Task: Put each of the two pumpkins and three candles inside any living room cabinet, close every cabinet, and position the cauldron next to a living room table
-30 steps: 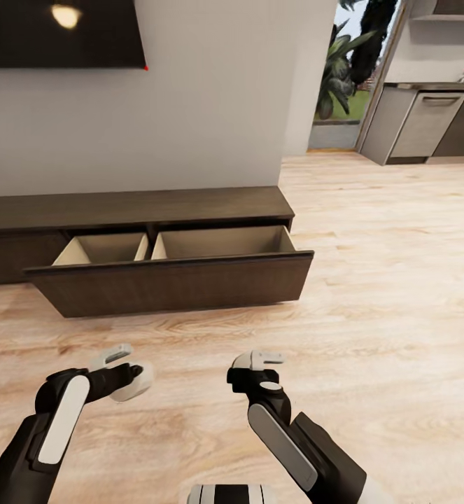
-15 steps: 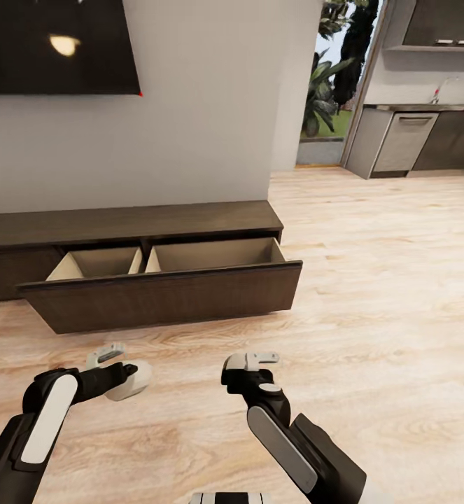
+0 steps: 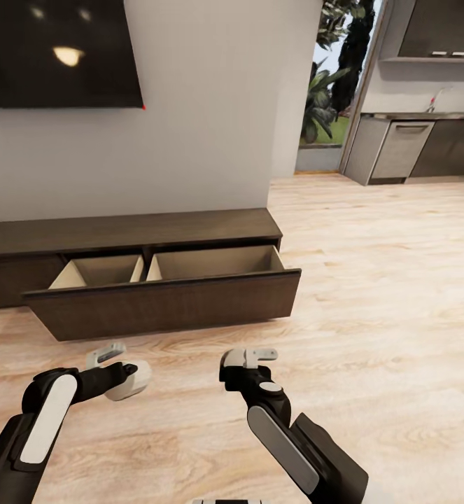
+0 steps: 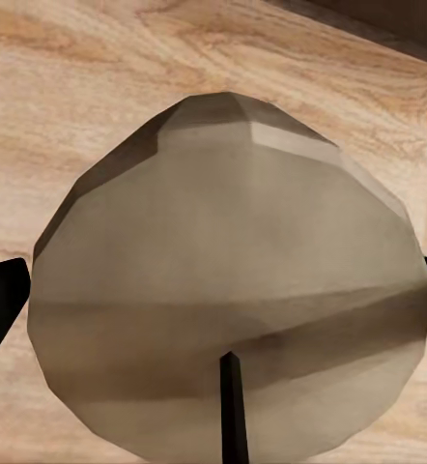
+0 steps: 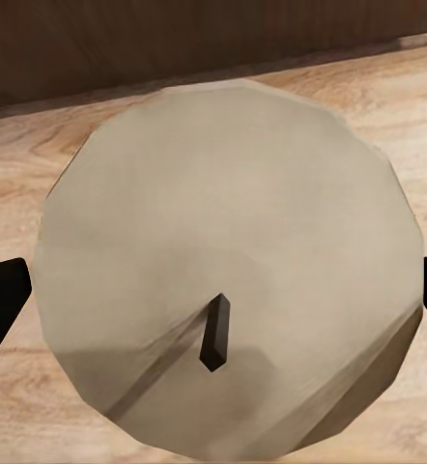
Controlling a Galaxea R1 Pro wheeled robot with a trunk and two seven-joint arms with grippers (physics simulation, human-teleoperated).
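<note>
we hold a candle in the left gripper and another in the right gripper; the open drawer lies ahead, more to the left.

No readable txt, labels, brands or nos. anywhere — cabinet, candles, wall screen all blank.

Cabinet: dark matt wood, pale drawer interiors
Floor: light wood planks
Candles: matt beige, waxy, faceted
</note>
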